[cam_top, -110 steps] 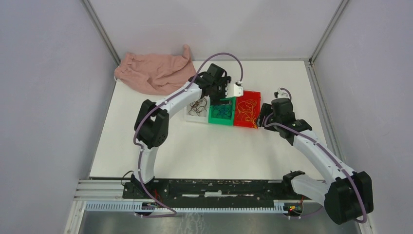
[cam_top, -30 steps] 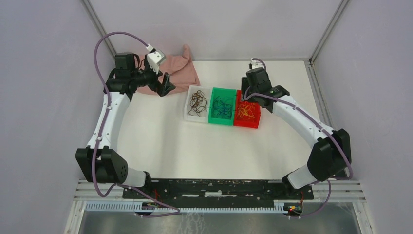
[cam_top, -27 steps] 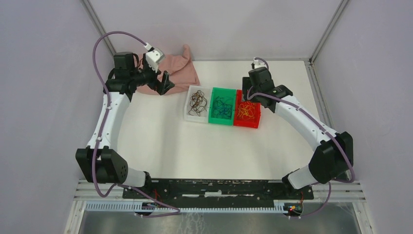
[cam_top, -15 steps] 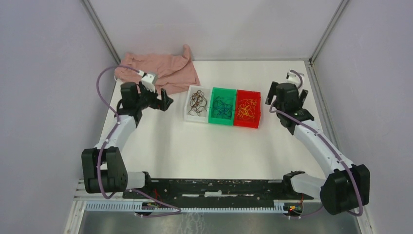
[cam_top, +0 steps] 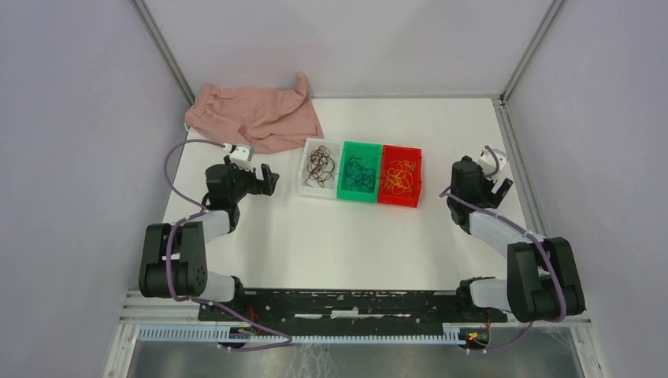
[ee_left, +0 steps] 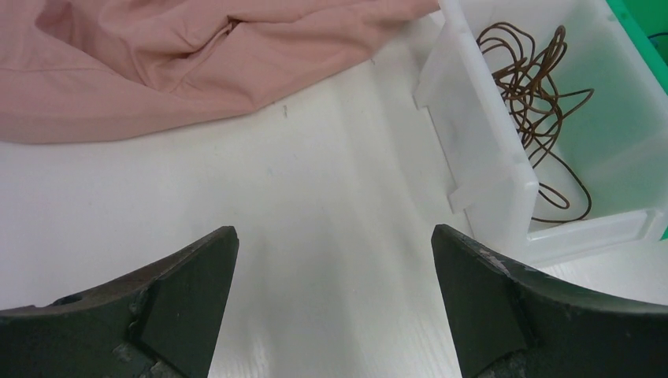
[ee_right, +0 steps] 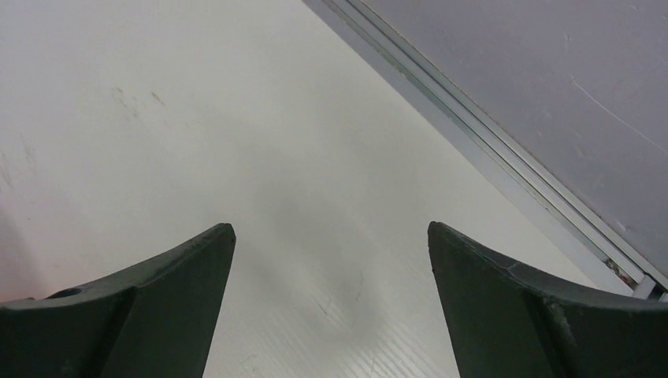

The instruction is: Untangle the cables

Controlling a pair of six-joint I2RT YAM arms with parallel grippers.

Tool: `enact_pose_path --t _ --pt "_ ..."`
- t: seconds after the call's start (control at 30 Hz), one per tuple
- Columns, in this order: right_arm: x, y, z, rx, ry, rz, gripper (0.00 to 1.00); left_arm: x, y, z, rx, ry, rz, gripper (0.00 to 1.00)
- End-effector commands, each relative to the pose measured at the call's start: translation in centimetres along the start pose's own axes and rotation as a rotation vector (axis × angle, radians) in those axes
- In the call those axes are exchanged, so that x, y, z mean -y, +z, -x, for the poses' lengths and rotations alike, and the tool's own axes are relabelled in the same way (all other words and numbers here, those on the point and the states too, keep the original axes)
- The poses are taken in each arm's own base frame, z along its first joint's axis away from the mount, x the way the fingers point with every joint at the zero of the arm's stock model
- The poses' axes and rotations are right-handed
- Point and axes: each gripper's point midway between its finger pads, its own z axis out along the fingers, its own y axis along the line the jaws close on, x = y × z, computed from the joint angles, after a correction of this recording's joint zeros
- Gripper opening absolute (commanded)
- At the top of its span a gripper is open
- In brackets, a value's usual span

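On the table (cam_top: 315, 252), job looks done. Out wide, left claw (ee_left: 332, 231) and right claw (ee_right: 330, 227) gape empty. Sorted: brown cables (cam_top: 320, 163) in white bin (cam_top: 317, 194), blue cables (cam_top: 360, 173) in green bin (cam_top: 356, 198), yellow cables (cam_top: 400, 177) in red bin (cam_top: 396, 202). I'd park clear, no snagging.

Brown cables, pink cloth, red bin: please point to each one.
brown cables (ee_left: 532, 93), left wrist view, on the looped bundle
pink cloth (cam_top: 252, 118), top external view, fabric middle
red bin (cam_top: 396, 200), top external view, near wall
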Motion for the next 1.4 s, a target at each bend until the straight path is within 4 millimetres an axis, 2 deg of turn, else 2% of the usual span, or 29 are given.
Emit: enact_pose_path --t 0.0,0.2,0.37,0.47,0.53,0.6,0.67,0.77,0.8,0.83,0.9,1.07,1.37 --pt "-0.9 1.2 2.6 0.084 0.028 0.003 0.99 -1.0 -0.1 4.7 0.169 0.075 0.058 0.99" --pt "-0.9 2.0 0.3 0.083 0.044 0.030 0.99 -2.1 -0.2 3.0 0.089 0.020 0.126 0.99" --pt "-2.2 2.3 0.0 0.090 0.018 0.100 0.99 -2.1 -1.2 1.5 0.158 0.058 0.153 0.99" --pt "-3.4 2.1 -0.1 0.096 -0.016 0.178 0.99 -2.2 -2.3 0.7 0.242 0.070 0.191 0.99" --pt "-5.0 1.7 -0.2 0.115 -0.050 0.277 1.00 -2.1 -2.8 0.1 0.278 0.070 0.200 0.99" --pt "-6.7 1.1 -0.3 0.128 -0.100 0.369 1.00 -2.1 -2.7 -0.4 0.243 0.075 0.200 0.99" --pt "-8.0 0.8 -0.5 0.143 -0.156 0.411 1.00 -2.1 -2.4 -0.1 0.249 0.073 0.192 0.99" --pt "-8.1 0.6 -0.6 0.142 -0.152 0.423 0.99 -2.1 -2.2 -0.5 0.225 0.070 0.190 0.99" --pt "-8.0 0.3 -1.6 0.145 -0.151 0.449 0.99 -2.1 -2.2 -0.4 0.234 0.070 0.190 0.99" --pt "-8.1 -0.3 -0.8 0.244 -0.114 0.468 1.00 -2.1 -2.3 -0.3 0.238 0.070 0.192 0.99" --pt "-7.8 -1.1 -1.2 0.267 -0.152 0.438 0.99 -2.1 -2.3 -0.3 0.238 0.071 0.193 0.99" --pt "-7.8 0.3 -1.4 0.187 -0.140 0.417 0.99 -2.1 -2.3 -0.2 0.239 0.069 0.191 0.99" --pt "-7.8 0.3 -1.3 0.193 -0.136 0.422 0.99 -2.1 -2.3 -0.3 0.238 0.068 0.191 0.99"
